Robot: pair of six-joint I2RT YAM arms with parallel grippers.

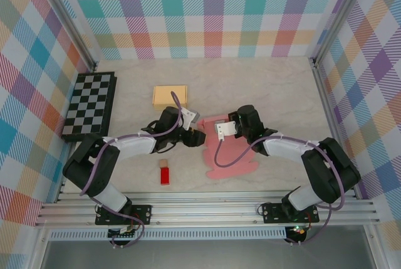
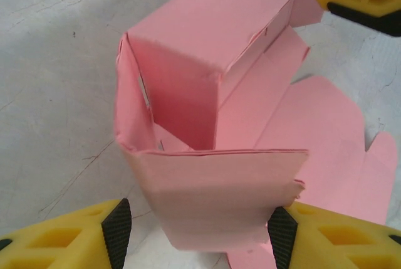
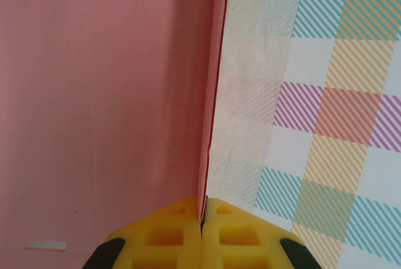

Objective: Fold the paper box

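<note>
**Paper box** (image 1: 227,153): pink card, half formed, at mid-tabletop between the two tools. One end stands up as an open-topped rectangular shell (image 2: 207,87). Flat, scalloped-edged panels lie spread on the tabletop (image 1: 282,87) toward the near right. The near flap is creased and leans outward.

**Left tool** (image 1: 198,137): jaws apart, straddling the near flap (image 2: 197,228). The left pad (image 2: 118,231) stands clear of the paper. The right pad sits at the flap's edge; contact cannot be told.

**Right tool** (image 1: 220,128): jaws together, clamped on the thin upright edge of a box wall (image 3: 202,216), with the pink panel (image 3: 100,93) to one side.

**Checkerboard** (image 1: 89,106): flat along the left edge, well apart from the box.

**Yellow pad** (image 1: 170,96): flat, just behind the left tool.

**Red item** (image 1: 165,174): small, near the front, left of the flat panels and apart from them.

**Open room**: bare tabletop behind the box and across the far right, up to the plaid walls (image 1: 213,12).
</note>
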